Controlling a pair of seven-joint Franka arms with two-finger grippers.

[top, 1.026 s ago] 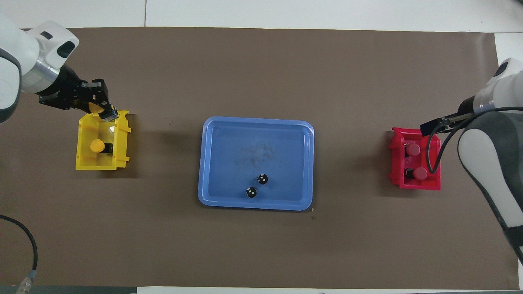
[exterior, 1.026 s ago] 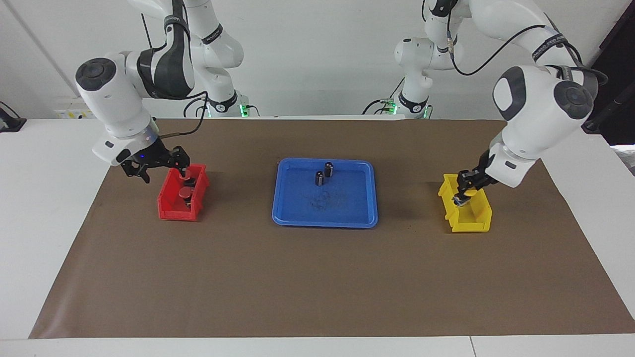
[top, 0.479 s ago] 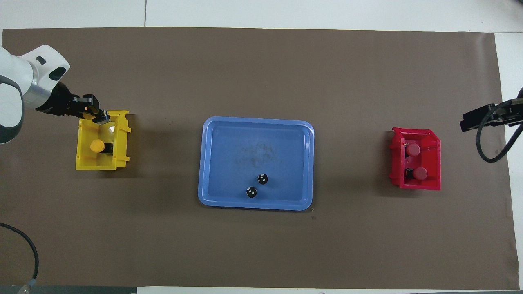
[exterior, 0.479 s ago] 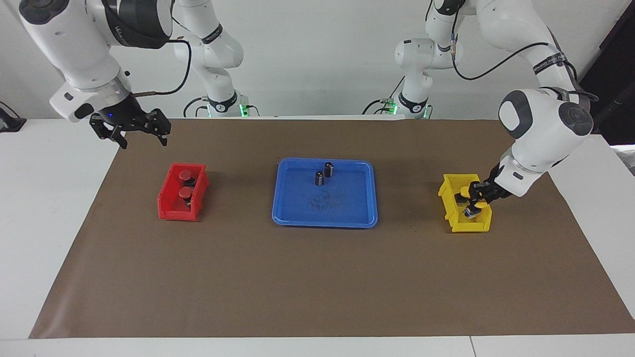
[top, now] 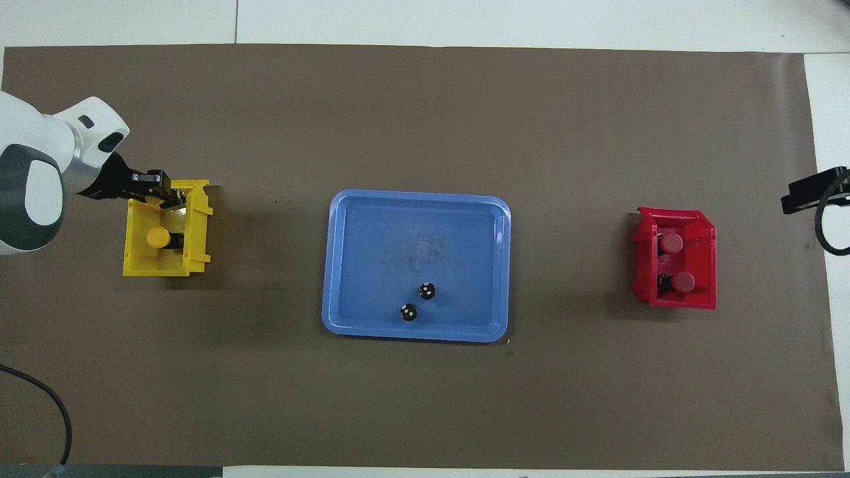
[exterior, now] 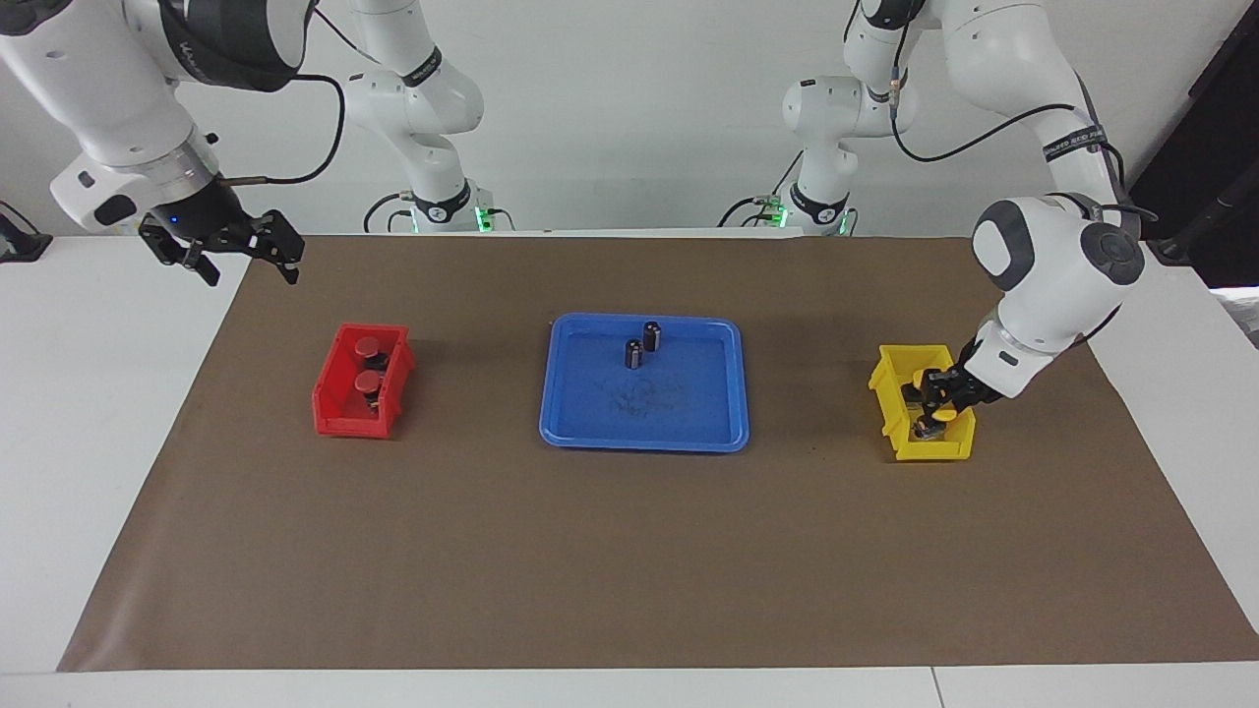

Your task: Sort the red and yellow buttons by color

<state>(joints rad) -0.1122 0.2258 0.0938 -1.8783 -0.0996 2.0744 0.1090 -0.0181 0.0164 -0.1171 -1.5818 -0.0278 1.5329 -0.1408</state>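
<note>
Matt brown paper-like sheet (exterior: pixel 629 551) over smooth white table (exterior: pixel 89 413). Glossy blue plastic tray (exterior: pixel 644 438), scuffed mid-floor. Shiny plastic red bin (exterior: pixel 349 418) and yellow bin (exterior: pixel 934 450). Smooth plastic-looking caps on red buttons (exterior: pixel 368 346). Glossy white arm shells.

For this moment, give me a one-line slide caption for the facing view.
Left gripper lowers a yellow button into the yellow bin; two red buttons sit in the red bin.
</note>
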